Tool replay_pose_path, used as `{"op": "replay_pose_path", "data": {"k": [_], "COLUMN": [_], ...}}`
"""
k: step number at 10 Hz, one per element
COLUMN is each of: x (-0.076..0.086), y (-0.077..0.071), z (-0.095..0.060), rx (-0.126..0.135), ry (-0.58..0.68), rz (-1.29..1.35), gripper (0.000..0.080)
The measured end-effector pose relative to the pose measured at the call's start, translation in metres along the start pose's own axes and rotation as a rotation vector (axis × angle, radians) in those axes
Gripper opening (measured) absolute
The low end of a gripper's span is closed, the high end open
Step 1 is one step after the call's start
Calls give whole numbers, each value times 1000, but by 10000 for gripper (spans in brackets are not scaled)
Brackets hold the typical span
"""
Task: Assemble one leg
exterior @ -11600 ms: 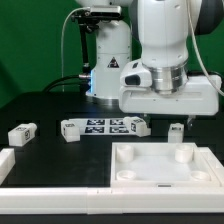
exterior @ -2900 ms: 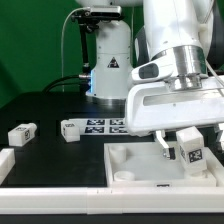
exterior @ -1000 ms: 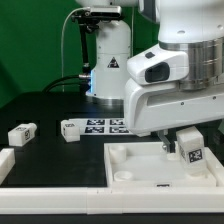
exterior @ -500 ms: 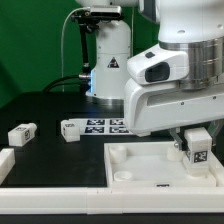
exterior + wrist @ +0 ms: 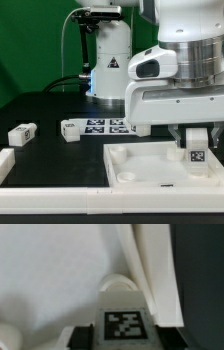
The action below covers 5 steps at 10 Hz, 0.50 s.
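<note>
End effector (image 5: pixel 197 143) clamps the leg (image 5: pixel 197 156), held upright; the tray's (image 5: pixel 135 165) socket (image 5: pixel 120 283) lies just beneath its tip.

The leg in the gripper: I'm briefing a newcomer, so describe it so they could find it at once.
Start at the big white tray at the exterior view's lower right. At its right end the gripper holds the leg, a small white block with a black-and-white tag. The other legs lie loose on the table, left.
</note>
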State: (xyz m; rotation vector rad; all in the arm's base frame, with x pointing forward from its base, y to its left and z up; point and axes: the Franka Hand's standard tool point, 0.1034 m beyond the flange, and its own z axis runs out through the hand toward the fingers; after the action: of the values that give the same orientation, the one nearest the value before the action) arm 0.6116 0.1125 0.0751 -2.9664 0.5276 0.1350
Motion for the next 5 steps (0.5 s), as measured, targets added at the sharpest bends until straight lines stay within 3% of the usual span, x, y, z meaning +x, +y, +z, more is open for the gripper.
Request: {"op": "replay_pose_path", "data": {"k": [5], "x": [-5], "y": [-5], "z": [2], "rx": [13], "ry": [14], "rz": [690], "gripper": [291]}}
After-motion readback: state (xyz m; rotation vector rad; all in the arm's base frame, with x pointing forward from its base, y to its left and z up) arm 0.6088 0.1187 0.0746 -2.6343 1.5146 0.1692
